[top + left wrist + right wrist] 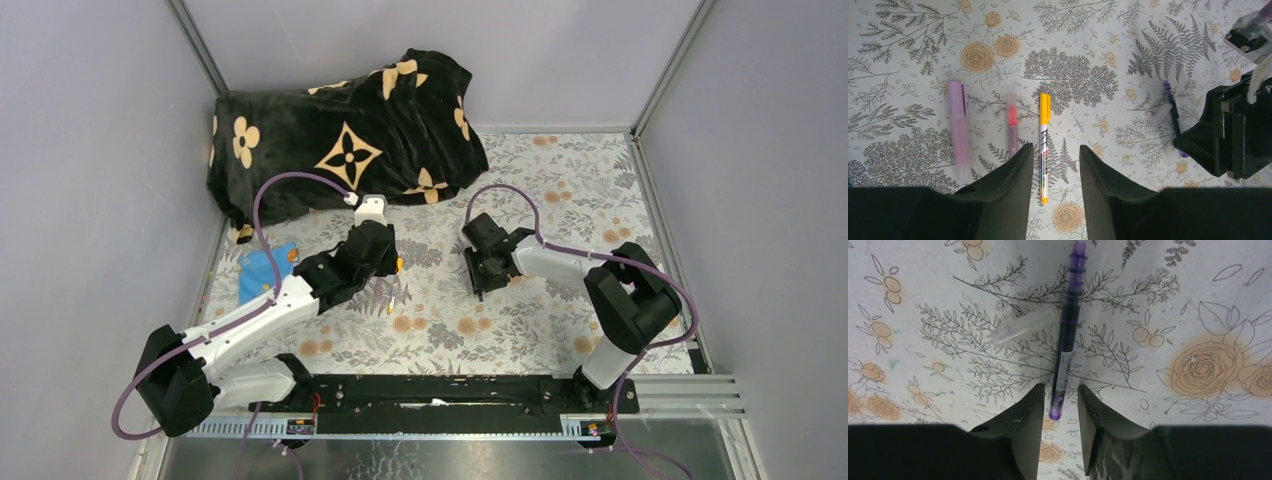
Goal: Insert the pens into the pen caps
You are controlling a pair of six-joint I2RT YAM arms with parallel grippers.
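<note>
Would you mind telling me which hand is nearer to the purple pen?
Right. The right hand straddles one end of the purple pen; the left hand sits apart, over the yellow pen.

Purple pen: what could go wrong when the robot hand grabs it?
The right hand straddles only the tail end of the purple pen, so it might tip or slip when lifted. The clear cap lies right beside it and could get nudged away. The left hand, well above the yellow pen, might bump the nearby red pen.
</note>
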